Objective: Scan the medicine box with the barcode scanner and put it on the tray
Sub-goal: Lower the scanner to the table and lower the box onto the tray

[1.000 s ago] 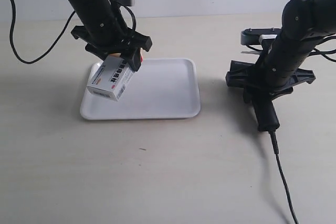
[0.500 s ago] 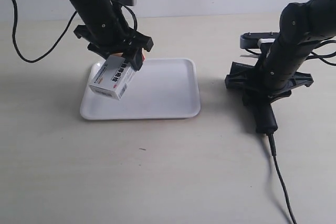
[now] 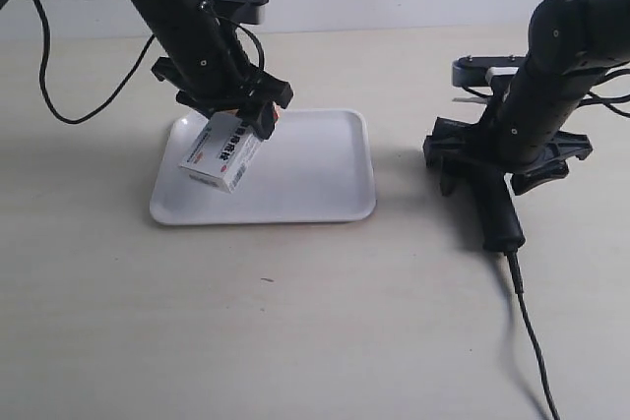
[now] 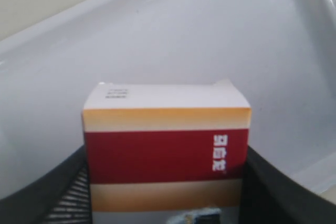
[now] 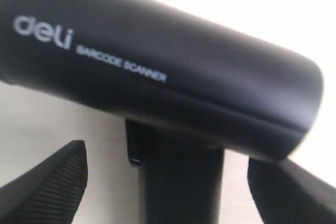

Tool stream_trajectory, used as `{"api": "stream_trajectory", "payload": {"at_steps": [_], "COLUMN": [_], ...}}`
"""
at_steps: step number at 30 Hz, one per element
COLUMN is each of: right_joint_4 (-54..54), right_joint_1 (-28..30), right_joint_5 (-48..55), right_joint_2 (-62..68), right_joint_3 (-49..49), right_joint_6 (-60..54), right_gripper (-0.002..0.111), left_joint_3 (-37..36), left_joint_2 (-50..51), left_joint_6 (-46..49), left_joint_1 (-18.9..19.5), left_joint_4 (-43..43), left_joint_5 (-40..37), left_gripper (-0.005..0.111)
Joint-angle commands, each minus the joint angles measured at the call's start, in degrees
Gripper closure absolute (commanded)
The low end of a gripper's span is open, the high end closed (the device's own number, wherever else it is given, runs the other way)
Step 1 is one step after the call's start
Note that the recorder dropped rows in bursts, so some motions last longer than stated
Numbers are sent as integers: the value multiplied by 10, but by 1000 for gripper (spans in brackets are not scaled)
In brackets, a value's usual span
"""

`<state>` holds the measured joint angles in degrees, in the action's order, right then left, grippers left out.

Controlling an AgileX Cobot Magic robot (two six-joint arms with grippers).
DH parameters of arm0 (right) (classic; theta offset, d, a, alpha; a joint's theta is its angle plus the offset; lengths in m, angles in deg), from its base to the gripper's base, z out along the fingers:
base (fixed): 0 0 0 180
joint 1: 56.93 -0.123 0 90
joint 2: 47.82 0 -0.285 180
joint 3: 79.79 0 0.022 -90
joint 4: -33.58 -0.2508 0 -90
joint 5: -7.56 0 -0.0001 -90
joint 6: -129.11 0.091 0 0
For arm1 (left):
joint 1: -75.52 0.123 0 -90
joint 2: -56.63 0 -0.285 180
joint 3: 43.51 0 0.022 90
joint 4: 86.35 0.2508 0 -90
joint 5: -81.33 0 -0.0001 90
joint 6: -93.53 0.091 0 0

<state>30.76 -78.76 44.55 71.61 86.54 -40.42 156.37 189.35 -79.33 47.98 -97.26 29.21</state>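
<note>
- Left gripper (image 3: 238, 116) clamps the box (image 3: 222, 152), which hangs tilted above the tray's (image 3: 315, 172) 9 o'clock end.
- Right gripper (image 3: 492, 181) is spread wide, its pads seemingly clear of the scanner (image 3: 500, 219).

Beige table (image 3: 295, 322) w/ white tray (image 3: 315, 176), black scanner (image 3: 497, 215) & its cable (image 3: 529, 327) lying on it.
</note>
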Motion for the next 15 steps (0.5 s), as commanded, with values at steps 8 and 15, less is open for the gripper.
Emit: {"api": "stream_trajectory", "payload": {"at_steps": [8, 15], "right_joint_4": [-27, -39], "right_joint_1": [3, 3], "right_joint_5": [59, 76], "right_joint_2": [-115, -136], "right_joint_3": [4, 4], "right_joint_6": [1, 0], "right_gripper": [29, 29], "left_joint_3": [4, 52], "left_joint_2": [37, 39], "left_joint_6": [46, 47], "left_joint_1": [2, 2], "left_joint_4": [-15, -18], "left_joint_5": [19, 22], "left_gripper": [107, 107]}}
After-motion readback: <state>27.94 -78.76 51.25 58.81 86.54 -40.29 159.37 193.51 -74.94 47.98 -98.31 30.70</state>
